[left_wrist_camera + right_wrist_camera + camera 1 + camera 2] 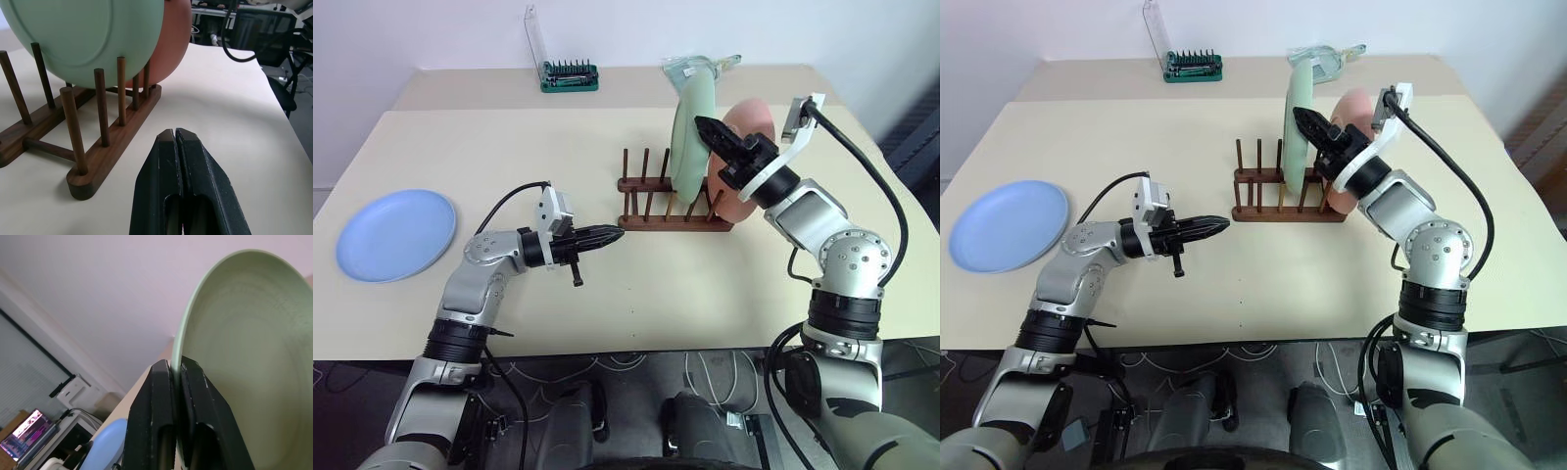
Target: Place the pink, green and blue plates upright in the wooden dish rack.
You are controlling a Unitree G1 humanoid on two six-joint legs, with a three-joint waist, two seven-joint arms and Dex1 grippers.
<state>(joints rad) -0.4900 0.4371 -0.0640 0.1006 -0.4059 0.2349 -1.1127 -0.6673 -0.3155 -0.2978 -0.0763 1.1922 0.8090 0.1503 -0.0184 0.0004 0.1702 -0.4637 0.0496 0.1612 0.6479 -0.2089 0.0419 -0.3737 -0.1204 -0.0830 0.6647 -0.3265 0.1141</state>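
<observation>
The green plate (688, 137) is held upright just above its slot in the wooden dish rack (646, 221) at mid-table. My right gripper (707, 128) is shut on the plate's upper rim, which shows between the fingers in the right wrist view (244, 357). Just right of it, the pink plate (754, 117) stands upright in the same rack. At the far left, the blue plate (396, 233) lies flat on the table. My left gripper (612, 235) is shut and empty. It points level at the rack's near left end, a short way from it.
A green screwdriver-bit case (570, 74) with its clear lid raised stands at the table's back edge. A clear packet (705, 67) lies behind the rack. Bare tabletop (509, 157) stretches between the blue plate and the rack.
</observation>
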